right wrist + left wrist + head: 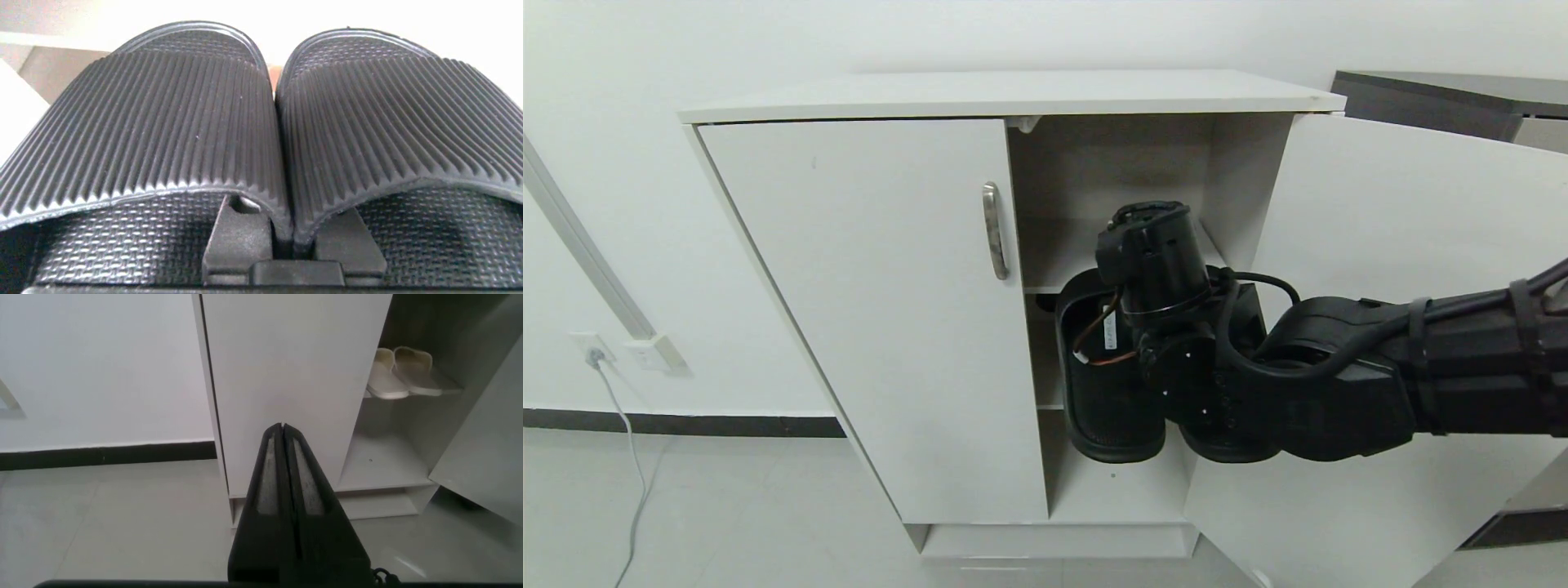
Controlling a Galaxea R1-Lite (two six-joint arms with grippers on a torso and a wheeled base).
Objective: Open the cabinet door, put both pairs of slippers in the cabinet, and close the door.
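Clamped in right end effector: black slippers, hanging toes-up at cabinet doorway. Pinched together, empty: left end effector, facing cabinet.

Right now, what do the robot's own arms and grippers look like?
The right arm is black, with bulky rounded housings and a cylindrical wrist module. A thick black cable loops over it, and thin reddish wires and a white label sit near the wrist. The right gripper has black fingers. The left gripper is black, narrow and tapered, with grey inset pads.

Plain indoor room: white cabinet, tiled floor, wall socket.
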